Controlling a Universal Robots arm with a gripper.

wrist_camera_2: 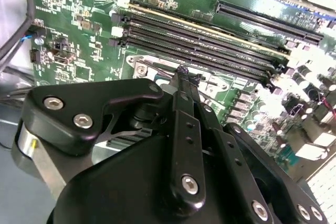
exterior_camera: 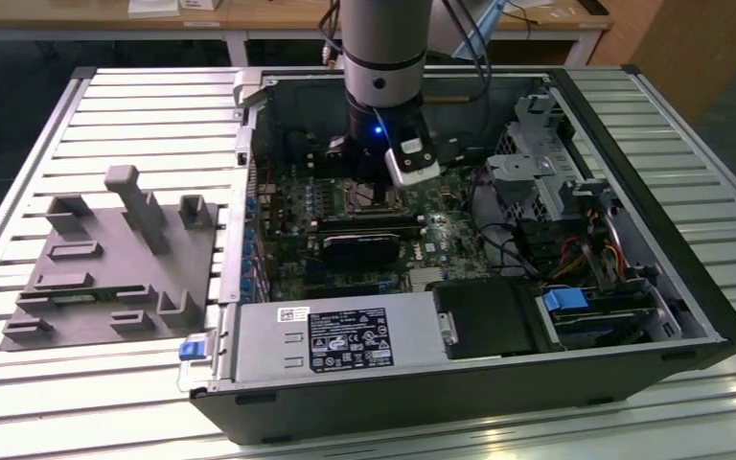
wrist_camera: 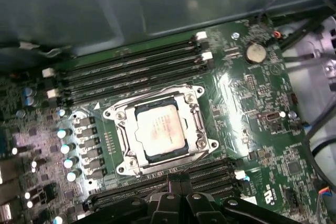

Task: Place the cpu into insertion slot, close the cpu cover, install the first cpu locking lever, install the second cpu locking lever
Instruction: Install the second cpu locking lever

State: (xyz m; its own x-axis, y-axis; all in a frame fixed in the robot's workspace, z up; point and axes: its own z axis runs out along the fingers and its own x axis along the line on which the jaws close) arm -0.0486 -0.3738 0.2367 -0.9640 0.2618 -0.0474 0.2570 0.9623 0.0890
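Already cpu (wrist_camera: 160, 132) under cpu cover (wrist_camera: 195, 115)

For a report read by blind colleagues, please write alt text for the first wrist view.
The cpu sits in the insertion slot on a green motherboard, with the cpu cover lying flat around it. Long black memory slots run beside the socket, and the black gripper is at the socket's edge.

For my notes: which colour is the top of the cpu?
Dull silvery-grey; the cpu shows best in the first wrist view.
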